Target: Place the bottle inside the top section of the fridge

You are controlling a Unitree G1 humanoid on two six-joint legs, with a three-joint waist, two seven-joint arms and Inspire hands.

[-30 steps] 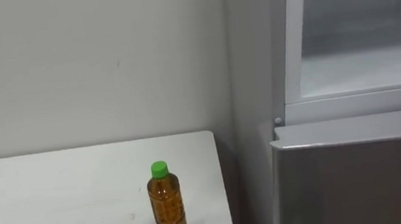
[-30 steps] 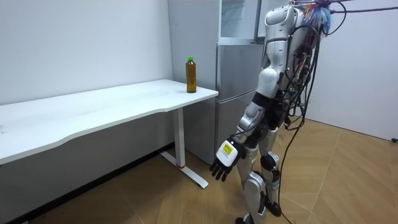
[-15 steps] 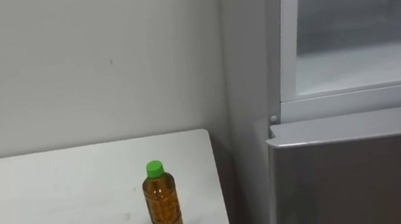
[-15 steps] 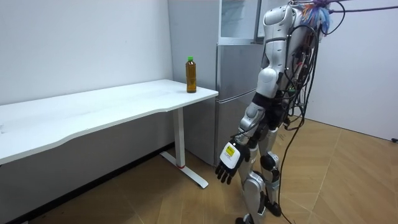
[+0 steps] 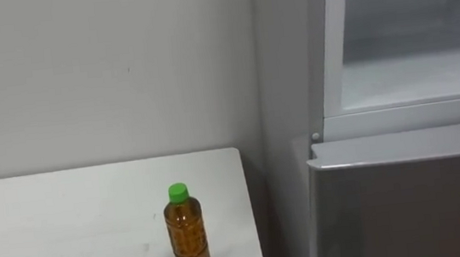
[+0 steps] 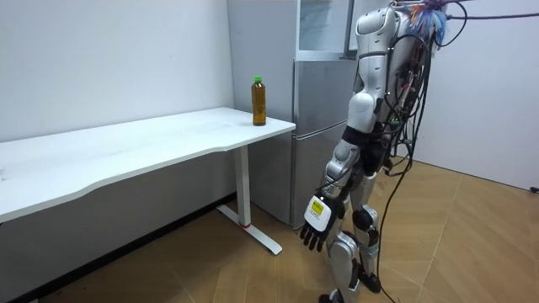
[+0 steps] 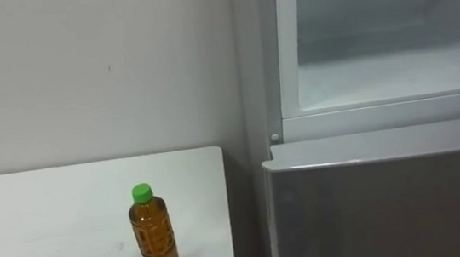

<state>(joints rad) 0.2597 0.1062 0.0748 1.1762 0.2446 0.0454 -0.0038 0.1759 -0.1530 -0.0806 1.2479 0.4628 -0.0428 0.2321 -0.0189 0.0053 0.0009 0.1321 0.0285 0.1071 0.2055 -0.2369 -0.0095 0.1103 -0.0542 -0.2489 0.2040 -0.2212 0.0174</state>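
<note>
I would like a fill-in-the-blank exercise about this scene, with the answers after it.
The bottle has a ___ cap. It stands ___ on the white table. The upper fridge compartment is ___. The robot's left hand hangs low and holds ___.
Answers: green; upright; open; nothing.

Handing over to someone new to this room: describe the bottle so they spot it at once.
Find the tall grey fridge; a long white table ends right beside it. The bottle stands upright near that end of the table. Its amber liquid and bright green cap stand out against the white top.
</note>
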